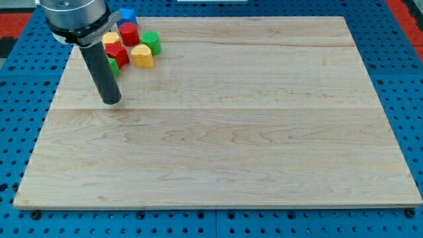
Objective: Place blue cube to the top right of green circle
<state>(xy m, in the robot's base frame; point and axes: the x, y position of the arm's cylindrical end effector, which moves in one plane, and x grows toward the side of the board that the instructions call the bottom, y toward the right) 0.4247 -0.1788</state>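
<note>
Camera view: the one view is looking down at an angle on a pale wooden board (pixel 225 132) that is lying on a blue perforated surface (pixel 403 99).
Arm: a round metal housing (pixel 73 16) is filling the view's top left corner, and the dark rod (pixel 100 69) is hanging straight down from it.
My tip (pixel 111 102): it is resting on the board near the view's left edge, below the cluster of blocks and apart from them, touching none.
Hand state: the arm is carrying no hand at all, only the plain rod, so nothing is spreading, pressing together or pinching.
Blue cube (pixel 127 14): it is sitting at the view's top edge of the board, at the top of the cluster, partly hidden behind the housing.
Green circle (pixel 151 42): it is standing at the view's right end of the cluster, below and to the right of the blue cube.
Red cylinder (pixel 129 33): it is standing just below the blue cube, between it and the yellow heart.
Yellow heart (pixel 141 56): it is lying just below the green circle, close beside it.
Red block (pixel 117 53): it is sitting left of the yellow heart; its shape is hard to make out.
Yellow block (pixel 110 38): it is peeking out above the red block, against the rod.
Green block (pixel 114 65): only a sliver is showing beside the rod, below the red block.
</note>
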